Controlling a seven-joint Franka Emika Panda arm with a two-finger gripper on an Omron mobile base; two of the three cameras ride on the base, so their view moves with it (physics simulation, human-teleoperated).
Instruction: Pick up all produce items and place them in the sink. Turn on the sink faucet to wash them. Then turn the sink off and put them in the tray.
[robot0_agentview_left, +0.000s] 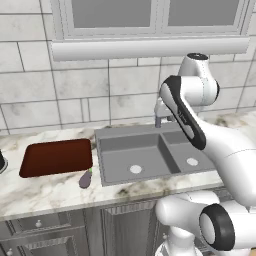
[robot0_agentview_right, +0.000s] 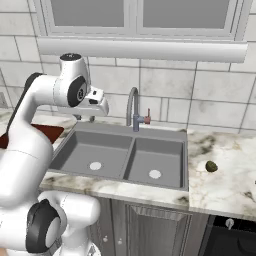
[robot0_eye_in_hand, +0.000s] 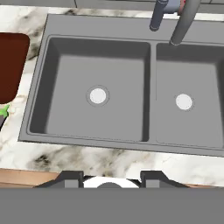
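Hovering above sink, hand seemingly part-spread, holding nothing.

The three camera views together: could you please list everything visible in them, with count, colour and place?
sink: one, grey, two basins, set in the counter, both basins bare
faucet: one, grey gooseneck, behind the sink
tray: one, reddish-brown, on the counter left of the sink
eggplant: one, purple, on the counter just in front of the tray
roundish produce item: one, dark olive-brown, on the counter right of the sink
counter: one, pale marble
window: one, grey-framed, above the tiled wall
tool: one, dark fingertips apart, holding nothing, above the sink's front edge
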